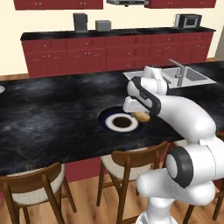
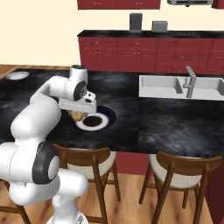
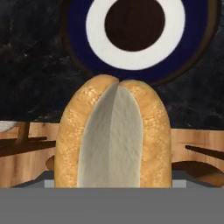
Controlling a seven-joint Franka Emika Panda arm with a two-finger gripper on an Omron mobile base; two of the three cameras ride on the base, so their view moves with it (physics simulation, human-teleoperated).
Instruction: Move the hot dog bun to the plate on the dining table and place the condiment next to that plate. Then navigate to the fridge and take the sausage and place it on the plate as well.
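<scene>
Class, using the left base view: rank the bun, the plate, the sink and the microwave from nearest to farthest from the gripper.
1. Bun: at the gripper, beside the plate's rim.
2. Plate: on the table, just left of the gripper.
3. Sink: set in the table, farther back and right.
4. Microwave: on the wall counter, farthest.

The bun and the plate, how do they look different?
The hot dog bun is long and golden-tan with a pale split; the plate is round, with a navy rim, a white ring and a dark middle. The bun is narrower than the plate. The bun is held up at the table's near edge; the plate lies flat on the table.
</scene>
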